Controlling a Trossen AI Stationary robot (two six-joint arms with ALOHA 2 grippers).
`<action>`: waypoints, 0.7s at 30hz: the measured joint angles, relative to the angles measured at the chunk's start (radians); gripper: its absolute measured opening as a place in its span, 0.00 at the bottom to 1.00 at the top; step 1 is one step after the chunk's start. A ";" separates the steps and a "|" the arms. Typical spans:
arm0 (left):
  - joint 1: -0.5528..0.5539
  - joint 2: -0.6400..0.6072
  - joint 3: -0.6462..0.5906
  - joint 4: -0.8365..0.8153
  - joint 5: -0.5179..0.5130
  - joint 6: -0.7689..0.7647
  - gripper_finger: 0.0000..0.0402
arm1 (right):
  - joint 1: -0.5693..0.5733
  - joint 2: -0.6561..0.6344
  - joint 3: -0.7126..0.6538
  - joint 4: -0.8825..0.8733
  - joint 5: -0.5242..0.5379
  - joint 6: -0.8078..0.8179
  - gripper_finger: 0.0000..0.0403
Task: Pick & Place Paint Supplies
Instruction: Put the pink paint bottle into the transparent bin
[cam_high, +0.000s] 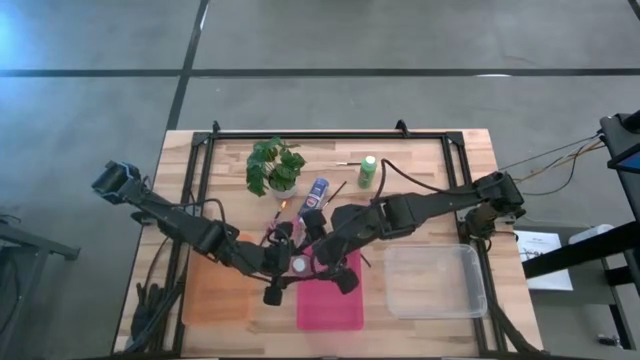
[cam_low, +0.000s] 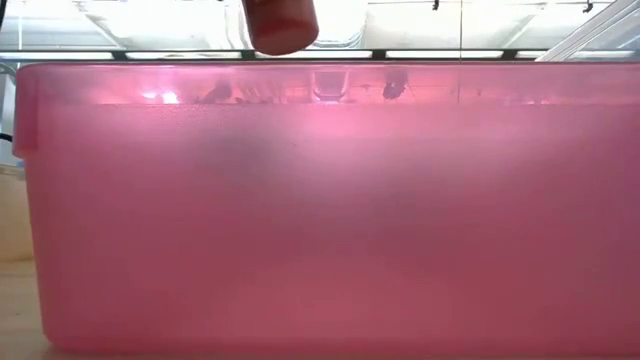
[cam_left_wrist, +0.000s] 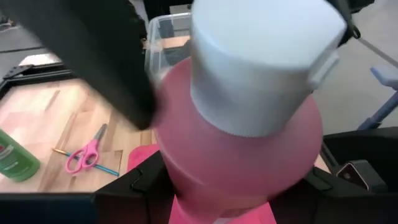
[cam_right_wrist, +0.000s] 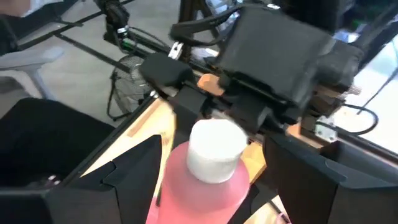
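Pink paint bottle sits clamped in your left tool above the pink bin; right tool beside, open. Next, lower and release.

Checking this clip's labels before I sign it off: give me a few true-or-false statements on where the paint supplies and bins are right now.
1. A pink bottle with a white cap is held over the pink bin. True.
2. The clear bin holds the green bottle. False: the green bottle stands on the table near the far edge.
3. Pink-handled scissors lie on the table. True.
4. The potted plant sits in the orange bin. False: it stands on the table, beyond the orange bin.
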 joint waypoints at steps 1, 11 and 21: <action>0.001 0.000 0.000 -0.002 0.003 -0.002 0.52 | 0.001 0.000 0.004 -0.035 -0.001 -0.001 0.69; 0.013 0.015 -0.038 0.042 0.047 -0.058 0.52 | 0.001 -0.001 0.026 -0.159 -0.001 -0.022 0.69; 0.063 0.109 -0.022 0.108 0.122 -0.055 0.52 | 0.001 0.001 0.025 -0.159 -0.002 -0.006 0.69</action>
